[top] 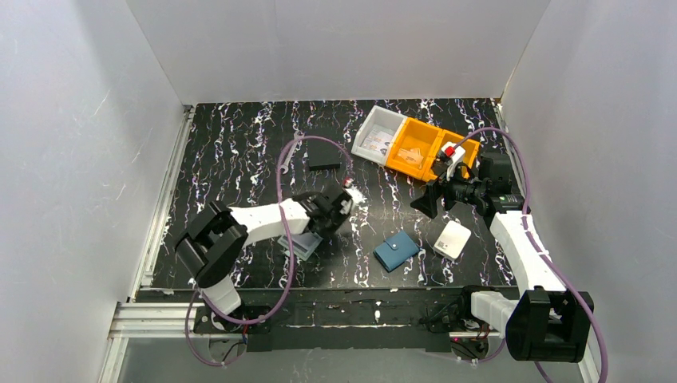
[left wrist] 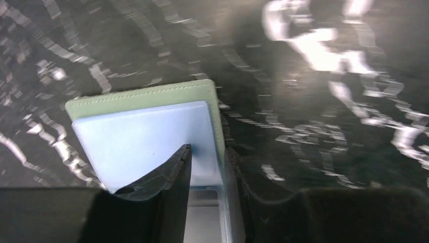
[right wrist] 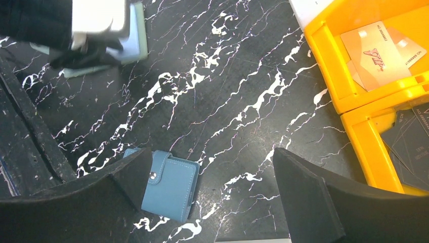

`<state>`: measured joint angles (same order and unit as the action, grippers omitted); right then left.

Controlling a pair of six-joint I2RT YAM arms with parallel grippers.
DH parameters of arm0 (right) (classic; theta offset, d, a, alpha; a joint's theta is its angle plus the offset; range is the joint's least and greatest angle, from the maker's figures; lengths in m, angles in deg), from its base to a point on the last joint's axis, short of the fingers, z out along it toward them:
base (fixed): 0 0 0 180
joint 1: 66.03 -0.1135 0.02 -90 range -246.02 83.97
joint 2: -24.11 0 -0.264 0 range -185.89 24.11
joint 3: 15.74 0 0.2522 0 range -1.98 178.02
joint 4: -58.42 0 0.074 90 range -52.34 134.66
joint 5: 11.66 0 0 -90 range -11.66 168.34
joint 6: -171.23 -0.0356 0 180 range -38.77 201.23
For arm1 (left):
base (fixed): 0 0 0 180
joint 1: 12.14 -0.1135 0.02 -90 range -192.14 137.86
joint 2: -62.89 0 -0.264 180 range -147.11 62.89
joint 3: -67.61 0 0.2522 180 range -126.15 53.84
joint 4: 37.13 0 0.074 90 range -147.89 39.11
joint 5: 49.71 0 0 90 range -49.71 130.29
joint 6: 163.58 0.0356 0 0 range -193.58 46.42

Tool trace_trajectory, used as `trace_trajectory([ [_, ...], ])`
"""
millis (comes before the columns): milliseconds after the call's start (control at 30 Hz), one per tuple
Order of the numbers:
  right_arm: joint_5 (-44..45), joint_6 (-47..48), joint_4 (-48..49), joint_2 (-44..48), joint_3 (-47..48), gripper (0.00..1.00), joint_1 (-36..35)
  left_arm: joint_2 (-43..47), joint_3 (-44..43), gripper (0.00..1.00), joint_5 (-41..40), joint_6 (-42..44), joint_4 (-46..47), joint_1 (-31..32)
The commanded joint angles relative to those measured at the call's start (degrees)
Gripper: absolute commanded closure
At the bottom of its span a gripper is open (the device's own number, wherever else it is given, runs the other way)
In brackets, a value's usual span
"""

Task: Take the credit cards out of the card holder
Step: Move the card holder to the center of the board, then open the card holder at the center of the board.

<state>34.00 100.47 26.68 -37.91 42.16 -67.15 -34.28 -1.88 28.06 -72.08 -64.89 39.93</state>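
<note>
The blue card holder (top: 397, 250) lies shut on the table, its snap strap fastened (right wrist: 169, 185). A pale blue-grey open card (left wrist: 141, 142) holder with a green stitched border lies left of it (top: 302, 243). My left gripper (left wrist: 209, 148) straddles the open card holder's right edge: one finger over its face, the other beside it, and a clear plastic edge in the narrow gap between them. From above, the left gripper (top: 318, 230) points down at the open card holder. My right gripper (top: 425, 201) hovers wide open above the table (right wrist: 211, 152), with the shut card holder beside its left finger and nothing between its fingers.
A white rounded box (top: 452, 238) lies right of the card holder. At the back right stand a white bin (top: 375, 132) and an orange bin (top: 419, 152) holding pinkish cards (right wrist: 379, 50). A flat black rectangle (top: 324, 152) lies at the back centre. White walls enclose the table.
</note>
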Motion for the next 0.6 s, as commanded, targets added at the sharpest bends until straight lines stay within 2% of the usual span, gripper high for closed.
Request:
trace_trajectory([
  [0, -1.3, 0.0, 0.8, 0.0, 1.7, 0.01, 0.2, 1.2, -0.5, 0.73, -0.9, -4.2, -9.5, -12.1],
  [100, -1.4, 0.1, 0.8, 0.0, 1.8, 0.02, 0.2, 1.8, 0.1, 0.73, 0.7, -5.7, -9.2, -18.7],
  [200, -1.5, 0.2, 0.6, 0.1, 1.7, 0.02, 0.2, 3.3, 0.5, 0.72, 4.5, -5.6, -7.8, -22.2],
  [400, -1.2, 1.1, 0.1, 0.1, 1.7, 0.02, 0.2, 11.6, 0.2, 0.49, 17.7, -9.9, -5.0, -22.3],
  [500, -1.4, 3.0, -1.1, -0.2, 1.9, 0.02, 0.2, 17.9, 2.6, 0.42, 26.3, -14.9, -0.9, -22.4],
  [567, -2.7, 7.3, -4.3, -0.7, 2.5, 0.02, 0.2, 21.6, 6.8, 0.40, 32.5, -19.6, 5.7, -22.3],
])
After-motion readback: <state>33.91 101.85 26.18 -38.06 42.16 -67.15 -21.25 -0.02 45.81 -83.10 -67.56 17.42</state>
